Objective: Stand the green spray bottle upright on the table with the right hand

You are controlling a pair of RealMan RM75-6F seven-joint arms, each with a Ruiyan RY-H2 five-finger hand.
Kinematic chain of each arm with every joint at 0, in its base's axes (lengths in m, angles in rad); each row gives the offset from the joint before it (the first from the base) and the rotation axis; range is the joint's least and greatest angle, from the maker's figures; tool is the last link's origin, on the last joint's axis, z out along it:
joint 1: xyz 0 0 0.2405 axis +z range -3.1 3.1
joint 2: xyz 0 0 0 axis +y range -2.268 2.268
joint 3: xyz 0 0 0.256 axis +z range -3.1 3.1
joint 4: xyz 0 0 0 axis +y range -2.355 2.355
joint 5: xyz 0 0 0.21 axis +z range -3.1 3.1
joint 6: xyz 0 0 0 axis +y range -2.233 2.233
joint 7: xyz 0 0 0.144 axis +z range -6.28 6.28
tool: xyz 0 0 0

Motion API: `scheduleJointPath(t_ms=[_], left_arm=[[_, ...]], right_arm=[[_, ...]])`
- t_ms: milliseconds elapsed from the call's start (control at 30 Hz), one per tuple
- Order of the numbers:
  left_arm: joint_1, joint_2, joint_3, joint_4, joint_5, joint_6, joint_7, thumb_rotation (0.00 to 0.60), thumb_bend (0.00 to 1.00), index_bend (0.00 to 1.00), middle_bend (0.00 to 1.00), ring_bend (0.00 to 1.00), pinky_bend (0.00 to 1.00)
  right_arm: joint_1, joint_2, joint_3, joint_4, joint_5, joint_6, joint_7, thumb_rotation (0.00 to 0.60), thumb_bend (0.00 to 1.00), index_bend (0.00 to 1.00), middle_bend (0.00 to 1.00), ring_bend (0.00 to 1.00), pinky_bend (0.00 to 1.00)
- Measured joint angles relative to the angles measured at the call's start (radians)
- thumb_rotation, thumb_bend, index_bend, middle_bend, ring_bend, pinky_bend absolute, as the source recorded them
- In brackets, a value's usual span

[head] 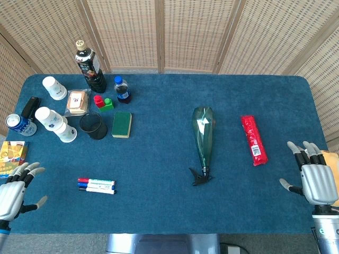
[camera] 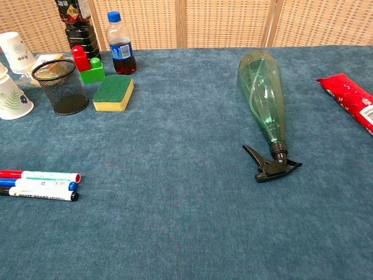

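The left hand (head: pixel 13 193) is hovering over the near left edge of the table (head: pixel 159 185), fingers spread and holding nothing; it is staying well clear of the work, which fits a task given to the other hand. Beyond it, a cluster of odds and ends is sitting along the left side: a can (head: pixel 15 123), paper cups (head: pixel 55 124), a mesh pen cup (camera: pixel 60 86), a sponge (camera: pixel 113 92), toy blocks (camera: pixel 87 64), a small cola bottle (camera: pixel 119 44) and a tall dark bottle (head: pixel 90 66). Three markers (camera: pixel 38 185) are lying side by side nearer the front. All of this is sitting well apart from the middle, so it should not be getting in the way.

The green spray bottle (head: pixel 203 132) is lying on its side in the centre-right of the table, its fat base pointing away and its black trigger head (camera: pixel 270 164) pointing toward the robot. Nothing is touching it, so the task is not yet begun. A red packet (head: pixel 253 139) is lying just to its right, between the bottle and the right hand.

The right hand (head: pixel 312 174) is waiting at the near right edge, fingers open and empty, well apart from the bottle. It will likely be needing to reach leftward past the packet, wrap the body, then tip the base down.
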Motion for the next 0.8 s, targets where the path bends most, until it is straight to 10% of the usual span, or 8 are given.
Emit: scheduleJointPath(t_ms=[800], left_arm=[[0.005, 0.01, 0.01, -0.004, 0.028, 0.011, -0.019, 0.6, 0.3, 0.21, 0.15, 0.08, 0.02]], right_arm=[[0.033, 0.012, 0.019, 0.022, -0.011, -0.038, 0.13, 0.6, 0.14, 0.1, 0.23, 0.08, 0.13]])
